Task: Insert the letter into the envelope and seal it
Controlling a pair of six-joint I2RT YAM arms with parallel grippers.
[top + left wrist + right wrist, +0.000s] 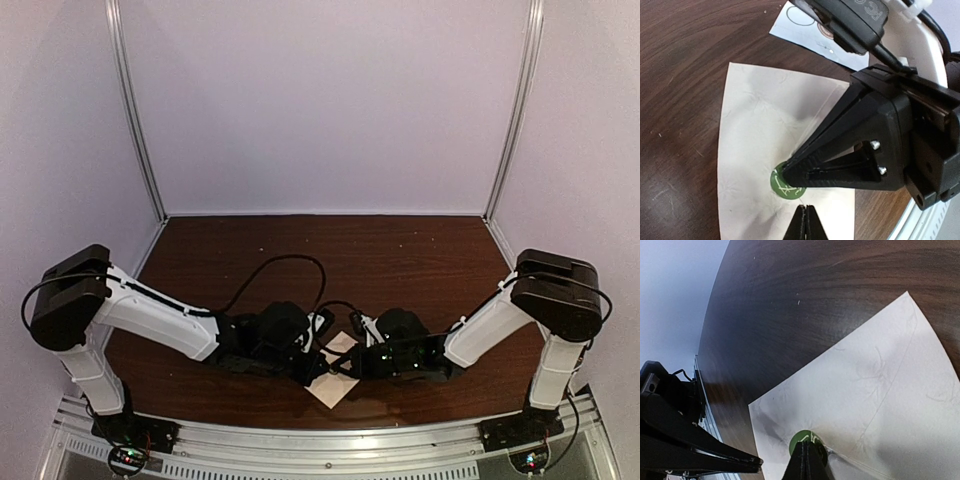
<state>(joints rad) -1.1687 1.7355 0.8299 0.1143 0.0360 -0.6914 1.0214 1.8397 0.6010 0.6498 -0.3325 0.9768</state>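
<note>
The cream envelope (333,390) lies flat on the dark wood table, flap folded down. A round green sticker (781,187) sits at the flap's tip. In the left wrist view the envelope (755,125) fills the middle. My right gripper (807,460) is shut, its tips touching the green sticker (801,439) on the envelope (880,390). My left gripper (807,217) is shut and empty, its tips just beside the sticker, facing the right gripper (790,172). Both grippers meet over the envelope in the top view, left (318,376) and right (346,368). The letter is not in view.
A white sticker strip (805,25) with round outlines lies on the table just beyond the envelope; it also shows in the top view (341,343). Black cables loop behind the wrists (290,262). White walls enclose the table; its metal front rail (702,405) is close by.
</note>
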